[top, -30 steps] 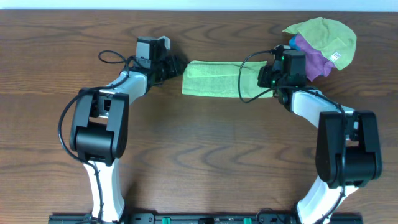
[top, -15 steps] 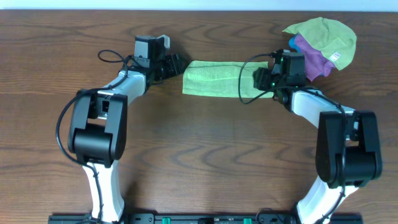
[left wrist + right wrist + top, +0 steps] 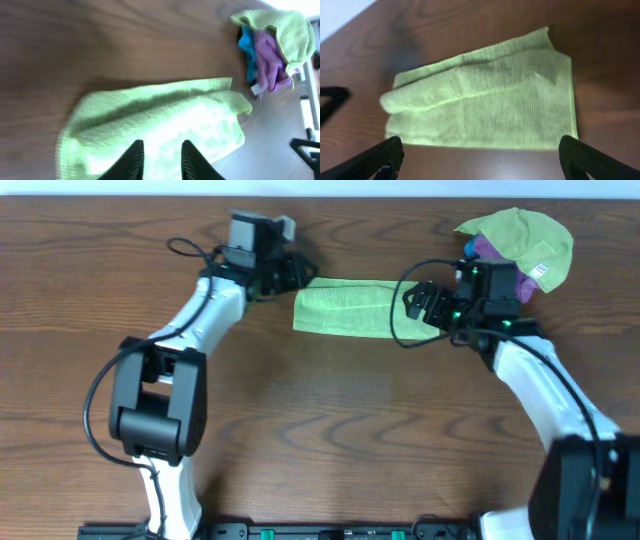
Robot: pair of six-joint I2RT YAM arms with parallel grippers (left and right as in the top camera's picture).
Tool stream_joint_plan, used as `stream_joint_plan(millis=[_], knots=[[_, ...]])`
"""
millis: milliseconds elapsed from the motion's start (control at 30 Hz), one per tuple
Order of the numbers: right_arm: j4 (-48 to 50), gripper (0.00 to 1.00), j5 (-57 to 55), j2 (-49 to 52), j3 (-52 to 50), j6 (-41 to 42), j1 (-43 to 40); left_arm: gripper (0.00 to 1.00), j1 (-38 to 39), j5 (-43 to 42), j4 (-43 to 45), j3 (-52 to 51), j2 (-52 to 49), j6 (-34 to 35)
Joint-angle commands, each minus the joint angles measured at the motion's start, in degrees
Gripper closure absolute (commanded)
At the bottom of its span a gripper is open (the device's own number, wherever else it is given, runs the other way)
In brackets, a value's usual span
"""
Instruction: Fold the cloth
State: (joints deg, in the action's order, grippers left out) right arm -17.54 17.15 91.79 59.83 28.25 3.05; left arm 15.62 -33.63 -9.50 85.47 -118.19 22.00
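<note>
Green cloth [image 3: 345, 308]; left end effector [image 3: 162, 160] raised well above it, slightly parted; right end effector [image 3: 482, 157] wide.

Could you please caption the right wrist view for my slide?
Open right end effector over a folded green cloth on the wooden table.

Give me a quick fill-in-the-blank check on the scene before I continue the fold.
1. The folded cloth is ___ in colour.
2. The pile at the far corner holds green, purple and ___ cloths.
3. The right gripper has its jaws ___.

Missing words: green; blue; open.
</note>
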Motion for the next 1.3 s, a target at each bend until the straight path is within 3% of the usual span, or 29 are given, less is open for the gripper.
stream_joint_plan(millis=[0, 167, 433, 800, 1267], knots=[[-3.63, 0.01, 0.33, -1.88, 0.15, 5.64, -1.20, 0.82, 1.99, 4.42, -0.37, 0.72, -1.55, -2.71], [-7.43, 0.01, 1.75, -1.81, -0.26, 6.67, -1.31, 0.94, 2.69, 5.60, -0.35, 0.72, -5.62, -2.69], [-5.42, 0.01, 1.99, -1.66, -4.59, 7.96, -2.69, 0.94, 2.95, 13.11, 0.96, 0.72, -9.07, -2.71], [12.26, 0.01, 3.85, -0.04, -18.36, 16.50, -3.13, 0.94, 3.08, 14.32, 3.76, 0.74, -11.65, -0.57], [36.59, 0.01, 1.20, 16.22, -19.45, 25.59, -0.42, 0.94, 3.13, 14.10, 3.28, 0.74, -11.65, -0.57]])
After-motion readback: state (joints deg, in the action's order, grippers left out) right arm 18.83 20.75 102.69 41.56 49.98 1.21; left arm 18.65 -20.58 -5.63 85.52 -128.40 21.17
